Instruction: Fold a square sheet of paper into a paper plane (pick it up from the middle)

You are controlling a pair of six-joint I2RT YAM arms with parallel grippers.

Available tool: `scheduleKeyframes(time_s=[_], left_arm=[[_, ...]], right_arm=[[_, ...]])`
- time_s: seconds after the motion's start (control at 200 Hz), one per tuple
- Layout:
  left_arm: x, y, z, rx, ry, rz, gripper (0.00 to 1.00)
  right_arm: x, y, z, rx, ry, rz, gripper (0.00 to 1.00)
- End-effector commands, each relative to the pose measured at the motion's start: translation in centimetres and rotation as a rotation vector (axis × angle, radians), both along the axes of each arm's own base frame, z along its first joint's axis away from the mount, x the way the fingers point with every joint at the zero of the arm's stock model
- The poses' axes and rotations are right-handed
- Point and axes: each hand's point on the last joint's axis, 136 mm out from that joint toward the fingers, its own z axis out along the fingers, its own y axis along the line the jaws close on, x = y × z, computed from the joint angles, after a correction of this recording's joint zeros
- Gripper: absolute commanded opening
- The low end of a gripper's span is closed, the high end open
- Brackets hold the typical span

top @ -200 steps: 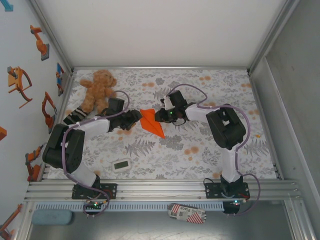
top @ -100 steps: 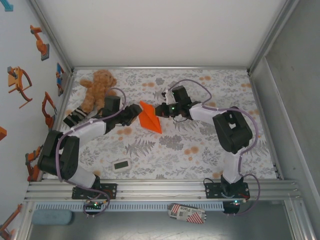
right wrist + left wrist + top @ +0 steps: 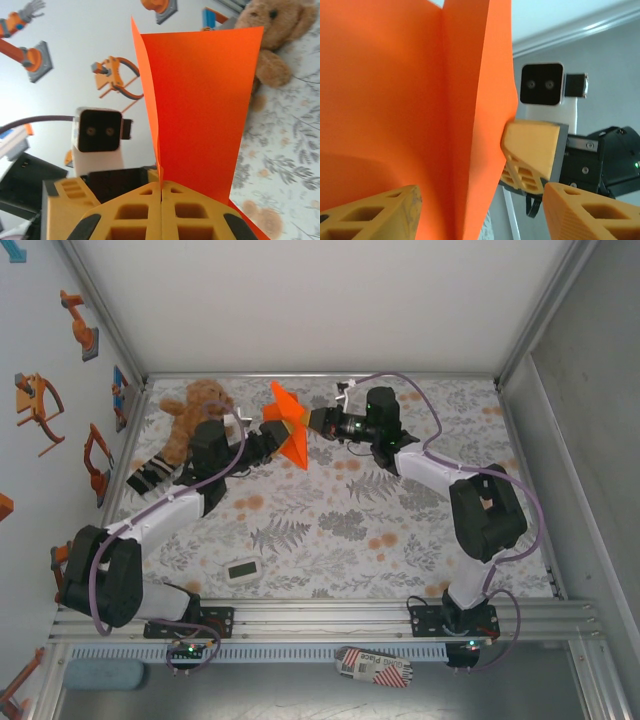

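Because the right fingers (image 3: 135, 212) are clamped on its fold, the plane (image 3: 287, 425) hangs above the worktop (image 3: 400, 530) near the far edge, its crease between the left fingers (image 3: 370, 212), which stand apart.

The surface (image 3: 400, 530) has a pale cloth look, with grey leaves and small orange flowers all over it. A brown teddy bear (image 3: 195, 418) lies in the far left corner, with its head toward the far edge. Just beside the bear's lower end, close to the left edge, lies a black-and-white striped thing (image 3: 148, 473). I cannot tell if it is part of the bear. A small white timer (image 3: 242, 569) lies flat close to the near edge, left of the middle and well apart from the bear. A grey metal rail (image 3: 330, 615) runs along the near edge.
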Motion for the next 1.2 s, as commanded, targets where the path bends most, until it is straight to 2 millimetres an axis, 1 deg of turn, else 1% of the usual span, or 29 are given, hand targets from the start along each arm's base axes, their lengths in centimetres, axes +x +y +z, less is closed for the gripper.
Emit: scheduleKeyframes(time_s=[0.0,0.08,0.255,0.366,0.516,0.636,0.696,0.816,0.906,0.941,0.986,1.072,1.152,1.192], left_arm=[[-0.3,-1.0,2.4,-0.044,-0.075,-0.055,0.6],[-0.2,-1.0,2.3,-0.045,-0.08,-0.056,0.57],[-1.0,-2.1,4.3,-0.113,-0.153,-0.13,0.43],[-1.1,-2.1,4.5,-0.121,-0.174,-0.134,0.33],[-1.1,-2.1,4.7,-0.133,-0.191,-0.135,0.28],[-1.1,-2.0,4.7,-0.131,-0.199,-0.124,0.2],[-0.9,-1.9,4.4,-0.122,-0.196,-0.114,0.16],[-0.8,-1.8,4.2,-0.106,-0.197,-0.106,0.11],[-0.6,-1.7,3.4,-0.066,-0.179,-0.093,0.1],[-0.6,-1.5,3.0,-0.042,-0.173,-0.085,0.1],[-0.4,-1.3,2.0,0.007,-0.148,-0.069,0.09],[-0.3,-0.4,-0.5,0.154,-0.087,-0.03,0.09],[-0.3,0.9,-3.0,0.354,-0.032,0.007,0.09],[-0.4,1.5,-4.2,0.47,-0.009,0.02,0.09]], right_arm=[[-0.6,-0.3,3.3,0.11,-0.009,0.03,0.0],[-0.7,-0.3,3.7,0.119,-0.014,0.035,0.0],[-0.8,-0.4,3.9,0.13,-0.014,0.039,0.0],[-0.7,-0.7,4.3,0.147,-0.004,0.033,0.0],[-0.7,-0.8,4.3,0.155,0.002,0.034,0.0],[-0.7,-1.0,4.5,0.158,0.002,0.032,0.0],[-0.8,-1.1,4.6,0.159,-0.002,0.031,0.03],[-0.6,-1.7,4.8,0.16,-0.009,0.012,0.14],[0.2,-3.0,4.5,0.153,-0.017,-0.038,0.25],[0.6,-3.7,4.2,0.146,-0.016,-0.065,0.36],[1.0,-4.7,3.6,0.134,-0.002,-0.099,0.45],[1.8,-6.5,2.1,0.042,-0.022,-0.173,0.52],[1.9,-8.2,-0.7,-0.159,-0.01,-0.259,0.59],[1.8,-9.4,-1.4,-0.276,-0.056,-0.304,0.61]])
